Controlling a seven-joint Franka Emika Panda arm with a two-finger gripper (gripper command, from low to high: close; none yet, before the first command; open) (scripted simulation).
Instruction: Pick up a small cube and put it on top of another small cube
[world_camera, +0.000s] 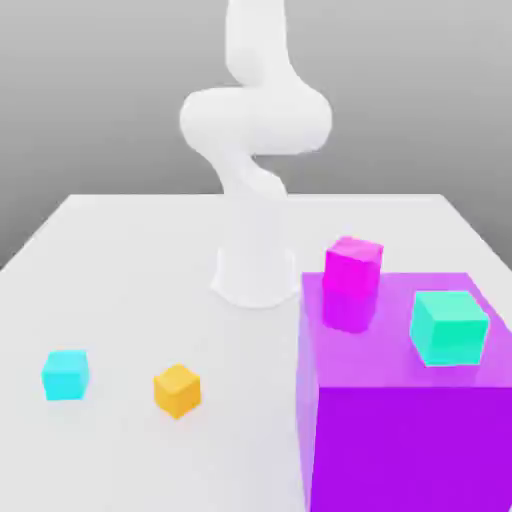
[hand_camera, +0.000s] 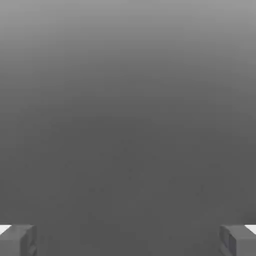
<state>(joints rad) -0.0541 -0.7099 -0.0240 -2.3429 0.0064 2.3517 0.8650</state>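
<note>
Task start: the hand (hand_camera: 128, 240), spread fully and holding nothing, is well apart from the small cube (world_camera: 65, 374), which rests on the tabletop (world_camera: 130, 260) near the orange cube (world_camera: 177, 389); grasp and stacking remain.

Cubes, small, on the white table (world_camera: 130, 260): four in all.
- One sky-cyan cube (world_camera: 65, 375).
- One orange cube (world_camera: 177, 390).
- One magenta cube (world_camera: 352, 267), on the block.
- One teal cube (world_camera: 448, 327), on the block.

Blocks, large: one purple block (world_camera: 400, 440).

Robot arms: one, white (world_camera: 255, 150).

Fingertips, grey: two (hand_camera: 17, 240), wide apart in the hand view.
</note>
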